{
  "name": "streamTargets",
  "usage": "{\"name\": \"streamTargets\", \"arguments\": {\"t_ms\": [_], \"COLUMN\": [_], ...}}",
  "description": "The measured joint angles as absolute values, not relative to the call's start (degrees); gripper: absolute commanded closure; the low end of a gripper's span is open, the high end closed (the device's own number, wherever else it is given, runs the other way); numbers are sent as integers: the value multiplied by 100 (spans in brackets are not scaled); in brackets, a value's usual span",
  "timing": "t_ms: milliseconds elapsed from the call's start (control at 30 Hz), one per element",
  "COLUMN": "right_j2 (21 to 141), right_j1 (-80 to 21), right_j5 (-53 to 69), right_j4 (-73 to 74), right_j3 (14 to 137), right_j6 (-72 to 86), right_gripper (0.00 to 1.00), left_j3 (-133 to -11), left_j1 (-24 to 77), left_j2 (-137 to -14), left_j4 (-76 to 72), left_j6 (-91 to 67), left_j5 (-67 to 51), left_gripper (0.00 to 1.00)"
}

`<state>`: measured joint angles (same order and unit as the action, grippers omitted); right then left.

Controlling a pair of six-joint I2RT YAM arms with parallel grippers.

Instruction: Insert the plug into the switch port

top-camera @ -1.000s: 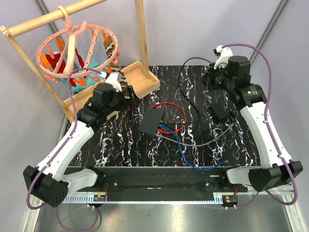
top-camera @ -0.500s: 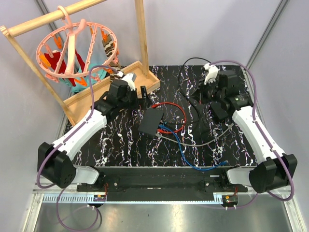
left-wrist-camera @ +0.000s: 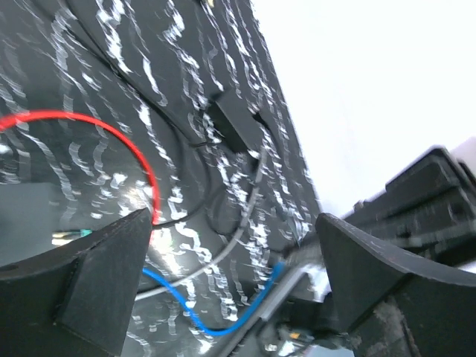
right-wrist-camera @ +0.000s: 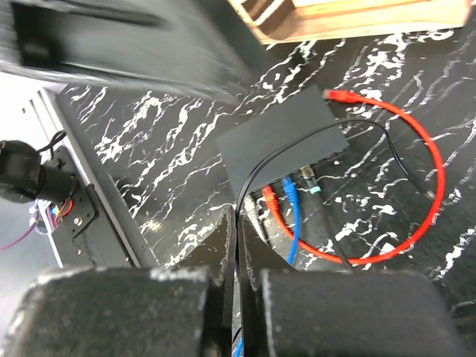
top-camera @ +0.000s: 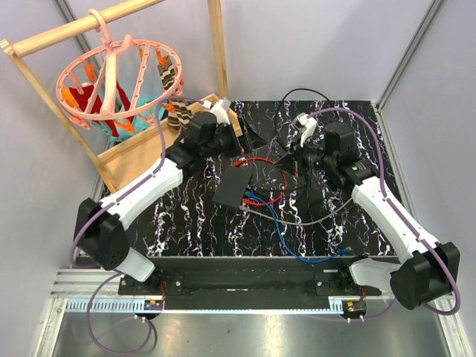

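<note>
The switch is a flat matte black box (top-camera: 232, 190) (right-wrist-camera: 282, 141) at mid-table, and its port edge faces right. Red (right-wrist-camera: 270, 198), blue (right-wrist-camera: 289, 190) and teal-banded (right-wrist-camera: 311, 181) plugs sit in that edge. A loose red plug (right-wrist-camera: 338, 95) (top-camera: 239, 161) lies by the box's far corner. My right gripper (top-camera: 285, 161) (right-wrist-camera: 239, 217) hovers right of the box, shut on a thin black cord (right-wrist-camera: 372, 125) that loops over the box. I cannot make out that cord's own plug. My left gripper (top-camera: 245, 132) (left-wrist-camera: 234, 256) hangs open and empty above the table behind the box.
Red (top-camera: 277, 172), blue (top-camera: 297, 251) and grey (top-camera: 297, 221) cables trail right and forward from the switch. A small black adapter block (left-wrist-camera: 232, 126) lies further right. A wooden tray (top-camera: 137, 151) and a rack holding a pink clip hanger (top-camera: 111, 74) stand at the back left.
Both arms have swung in toward the middle. The left gripper has moved right from the wooden tray to behind the switch. The right gripper has moved left and forward, still shut.
</note>
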<state>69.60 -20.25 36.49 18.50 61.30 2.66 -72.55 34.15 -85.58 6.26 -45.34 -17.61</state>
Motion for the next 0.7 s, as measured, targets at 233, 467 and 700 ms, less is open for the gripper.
{"name": "streamTargets", "arguments": {"t_ms": [233,467,700], "right_j2": [6938,6938,6941], "right_j1": [-2222,-2316,-2377], "right_j5": [3717,3712,3701], "right_j4": [1756,1737,1743], "right_j3": [6027,5977,5957], "right_j6": [239,187,158], "right_gripper": [100,100,77], "left_j3": [-7321,-7338,-7336], "left_j1": [3618,3732,3750], "left_j2": [-9098,-9190,-9198], "left_j4": [451,355,128], "left_j6": [-5070,-5321,-5253], "left_j5": [-2121,-2482,-2692], "left_gripper": [35,83,100]}}
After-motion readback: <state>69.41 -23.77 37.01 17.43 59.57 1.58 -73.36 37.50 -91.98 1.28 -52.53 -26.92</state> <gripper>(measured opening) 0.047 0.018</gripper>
